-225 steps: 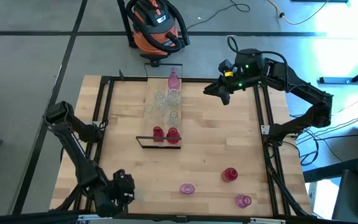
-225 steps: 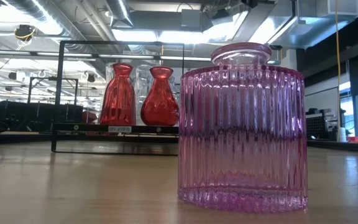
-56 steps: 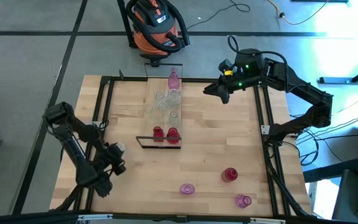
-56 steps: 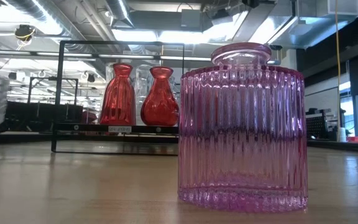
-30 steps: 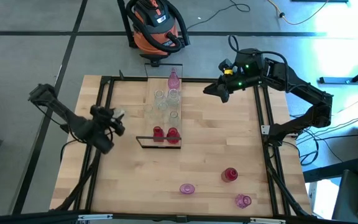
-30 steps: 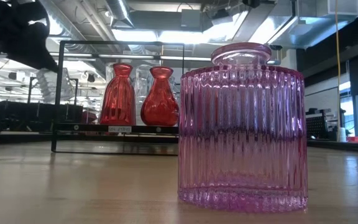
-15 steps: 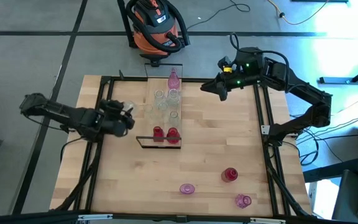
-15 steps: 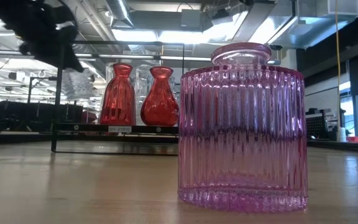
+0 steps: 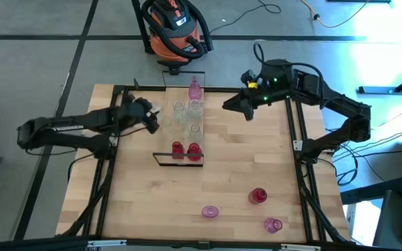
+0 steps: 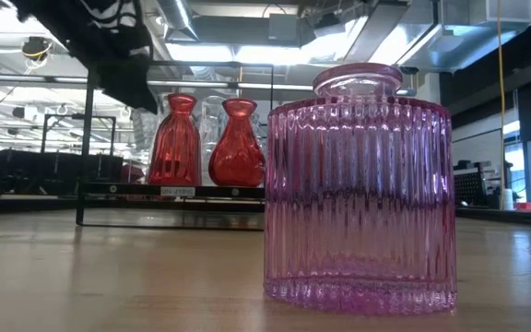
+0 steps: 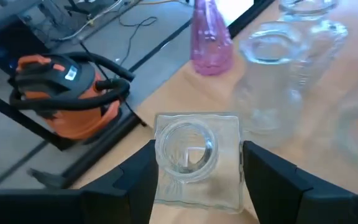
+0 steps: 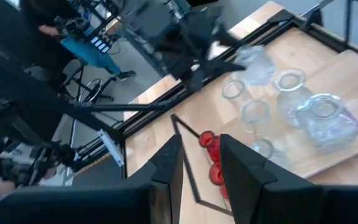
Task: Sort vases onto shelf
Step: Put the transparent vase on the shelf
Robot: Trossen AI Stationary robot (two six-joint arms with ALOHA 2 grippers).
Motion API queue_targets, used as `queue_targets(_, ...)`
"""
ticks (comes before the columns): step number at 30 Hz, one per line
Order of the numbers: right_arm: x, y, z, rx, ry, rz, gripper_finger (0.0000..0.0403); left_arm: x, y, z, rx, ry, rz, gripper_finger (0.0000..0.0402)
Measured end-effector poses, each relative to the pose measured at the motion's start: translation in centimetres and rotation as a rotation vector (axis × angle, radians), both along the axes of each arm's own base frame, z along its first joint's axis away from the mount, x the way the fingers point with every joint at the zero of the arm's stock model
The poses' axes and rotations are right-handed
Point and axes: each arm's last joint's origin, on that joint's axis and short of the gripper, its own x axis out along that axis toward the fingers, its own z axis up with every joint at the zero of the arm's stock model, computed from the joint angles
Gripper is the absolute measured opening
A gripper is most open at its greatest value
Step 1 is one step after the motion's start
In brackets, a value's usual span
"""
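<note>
Left claw (image 9: 150, 115) pinching a clear square vase (image 11: 194, 158) betw. its fingers, ribbed glass, round mouth up, held tilted. Sits just beside the shelf (image 9: 167, 104), on the shelf's left edge, level w/ the clear group. Coming move, as judged: short sideways carry rightward onto the plank, then lower. Shelf's long axis runs away from the black frame end (image 9: 179, 162) toward the orange vacuum (image 9: 174, 26); free wood seems to lie along the left strip near the clear vases (image 9: 185, 115), so tight clearance there. Left arm far nearer to shelf's left side; right claw (image 9: 246, 108) hangs beyond the shelf's right side near its far end, fingers spread, nothing betw. them, waiting.

On shelf: two red vases (image 9: 185, 149) at the frame end, bulbous w/ narrow necks, ribbed shiny glass; clear ones mid-plank, incl. a faceted one; tall slim pink vase (image 9: 195, 88) at the far end. Off shelf, well apart from it on the worktop (image 9: 243, 160): pink ribbed jar (image 10: 359, 189), squat w/ vertical fluting and short neck; red vase (image 9: 257, 196); another pink vase (image 9: 273, 224) beyond those.

Risk, as judged: glass on glass, slick and hard; clipping a neighbour could topple it.
</note>
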Motion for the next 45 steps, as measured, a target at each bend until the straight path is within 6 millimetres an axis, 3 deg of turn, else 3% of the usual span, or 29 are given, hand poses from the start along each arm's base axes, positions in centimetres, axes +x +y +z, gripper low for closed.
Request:
queue_targets(5,0.2,1.0,0.0,-0.002,0.0,0.037,0.0091,-0.8,2.4,-0.1,-0.032,0.056,-0.079,0.0201)
queue_targets(14,0.4,2.2,0.0,-0.023,0.004,0.042,0.0091,-2.5,5.5,0.2,-0.039,0.04,-0.387,0.0201)
queue_targets(19,0.5,2.3,0.0,-0.013,0.006,0.04,0.0091,-2.8,6.9,-1.0,-0.113,0.012,-0.5,0.0201)
queue_targets(25,0.5,2.3,0.0,0.005,0.007,0.031,0.0091,-2.2,7.9,-3.5,-0.17,0.055,-0.566,0.0201)
queue_targets(35,0.5,2.2,0.0,0.035,0.013,-0.003,0.0091,-0.6,9.4,-4.7,-0.138,0.03,-0.614,0.0201)
queue_targets(45,0.5,2.2,0.0,0.031,0.014,-0.02,0.0091,0.2,9.5,-5.2,-0.132,0.03,-0.645,0.0201)
